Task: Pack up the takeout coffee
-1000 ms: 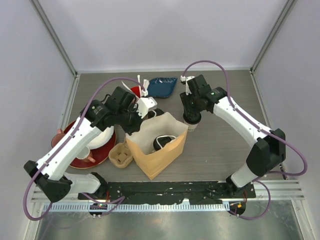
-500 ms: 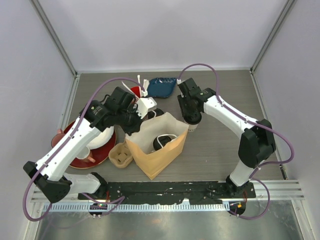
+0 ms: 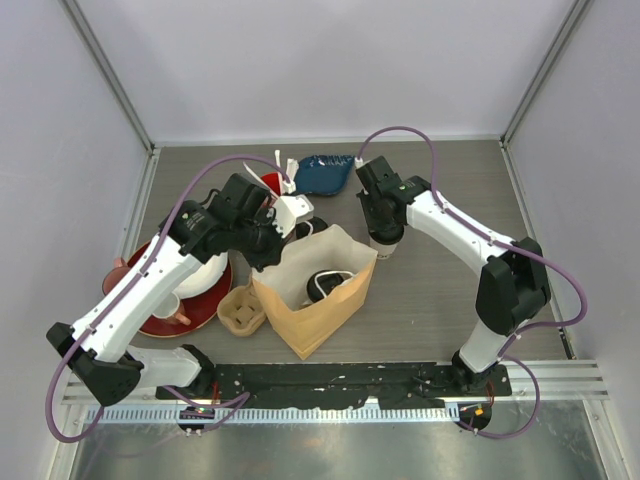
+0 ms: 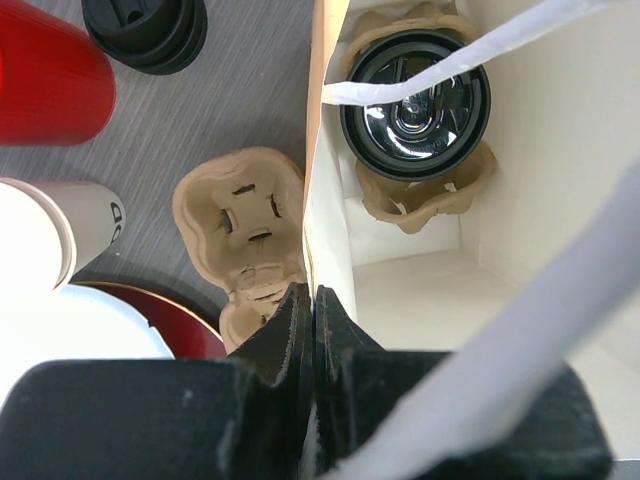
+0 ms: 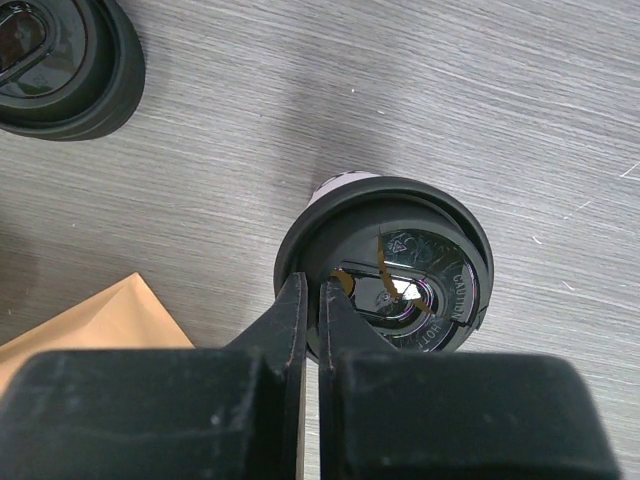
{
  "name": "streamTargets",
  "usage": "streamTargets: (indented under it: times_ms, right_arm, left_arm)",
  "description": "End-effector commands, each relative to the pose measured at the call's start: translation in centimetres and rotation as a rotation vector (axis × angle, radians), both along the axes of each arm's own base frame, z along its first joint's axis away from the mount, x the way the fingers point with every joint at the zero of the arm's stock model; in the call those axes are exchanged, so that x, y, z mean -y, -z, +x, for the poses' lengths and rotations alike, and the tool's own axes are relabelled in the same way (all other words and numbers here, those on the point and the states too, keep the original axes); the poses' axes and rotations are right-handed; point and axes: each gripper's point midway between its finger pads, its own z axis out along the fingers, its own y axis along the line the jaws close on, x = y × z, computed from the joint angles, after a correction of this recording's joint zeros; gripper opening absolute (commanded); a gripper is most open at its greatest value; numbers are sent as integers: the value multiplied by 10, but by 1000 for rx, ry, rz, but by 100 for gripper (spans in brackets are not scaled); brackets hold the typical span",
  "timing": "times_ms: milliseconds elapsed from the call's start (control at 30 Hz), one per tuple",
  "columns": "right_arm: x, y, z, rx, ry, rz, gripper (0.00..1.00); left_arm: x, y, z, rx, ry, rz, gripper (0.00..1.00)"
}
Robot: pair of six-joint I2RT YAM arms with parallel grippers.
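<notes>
One takeout coffee cup (image 3: 322, 285) with a black lid stands inside the open brown paper bag (image 3: 325, 318), seated in a cardboard holder; it also shows in the left wrist view (image 4: 415, 105). My left gripper (image 4: 313, 295) is shut on the bag's left wall (image 4: 330, 215) and holds it open. A second coffee cup (image 5: 400, 265) stands on the table right of the bag. My right gripper (image 5: 313, 285) is above it, pinched on the left rim of its lid; the top view shows the gripper (image 3: 381, 226) over the cup (image 3: 384, 245). A stack of black lids stands behind the bag.
A loose cardboard cup holder (image 3: 243, 308) lies left of the bag. A red plate (image 3: 160, 318) with white crockery is at the left. A red cup of white sticks (image 3: 270, 185) and a blue pouch (image 3: 325, 172) are at the back.
The right arm's elbow swung in and its wrist shifted a little left over the coffee cup during the first half second, then held still. The left arm and bag have not moved.
</notes>
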Motion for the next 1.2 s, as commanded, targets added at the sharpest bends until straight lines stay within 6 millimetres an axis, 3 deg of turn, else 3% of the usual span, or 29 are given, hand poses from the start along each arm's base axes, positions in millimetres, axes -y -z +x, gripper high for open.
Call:
streamTargets:
  times_ms: [0, 200, 367, 500, 533, 567, 600, 633, 700, 733, 833, 933, 1067, 1167]
  right_arm:
    - [7, -24, 4, 61, 12, -23, 1]
    - [18, -72, -9, 129, -10, -6, 1]
    - [34, -144, -29, 261, -19, 48, 1]
    - [40, -186, -51, 300, -70, 47, 1]
    - [38, -195, -57, 310, -90, 50, 1]
    - [34, -217, -60, 349, -107, 69, 1]
    - [27, -222, -73, 336, -157, 61, 1]
    - [21, -248, -79, 383, -182, 100, 1]
    - [5, -259, -97, 374, -260, 118, 1]
    - [1, -282, -104, 414, -281, 162, 1]
    - [-19, -296, -127, 404, -393, 218, 1]
    - [-38, -298, -146, 371, -506, 273, 1]
    - [-54, -302, -165, 360, -616, 335, 1]
    - [-61, -304, -179, 342, -679, 376, 1]
  left_arm:
    - [2, -3, -4, -12, 14, -20, 0]
    - [11, -6, 0, -19, 7, -52, 0]
    - [19, -11, 2, -22, 19, -88, 0]
    - [20, -10, 3, -18, 27, -89, 0]
    - [21, -10, 3, -17, 30, -92, 0]
    - [22, -11, 4, -16, 31, -97, 0]
    - [23, -13, 4, -14, 31, -101, 0]
    - [23, -13, 4, -10, 32, -103, 0]
    - [23, -15, 5, -1, 31, -104, 0]
    - [22, -14, 6, 1, 25, -99, 0]
    - [20, -17, 7, 18, 25, -96, 0]
    - [19, -19, 6, 21, 29, -94, 1]
    - [17, -22, 7, 33, 27, -93, 5]
    - [16, -23, 7, 41, 24, -91, 13]
